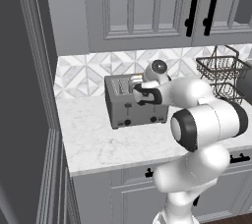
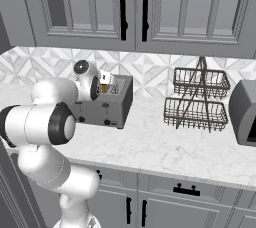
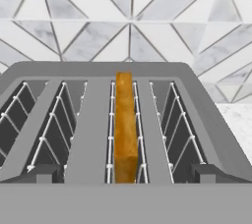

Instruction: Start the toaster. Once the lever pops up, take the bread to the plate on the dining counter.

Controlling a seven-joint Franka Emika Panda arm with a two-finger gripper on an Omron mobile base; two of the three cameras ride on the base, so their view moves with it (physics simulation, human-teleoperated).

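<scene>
One bread (image 3: 125, 129) on edge lengthwise in toaster (image 3: 93, 134) slot; hand (image 3: 126, 173) fingers apart

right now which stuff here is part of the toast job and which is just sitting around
Part of the job:
- boxy grey metal four-slot toaster
- thin orange-brown slice of bread standing in one slot
- gripper above the toaster

Just sitting around:
- two-tier dark wire basket rack
- rounded grey appliance at the counter's end
</scene>
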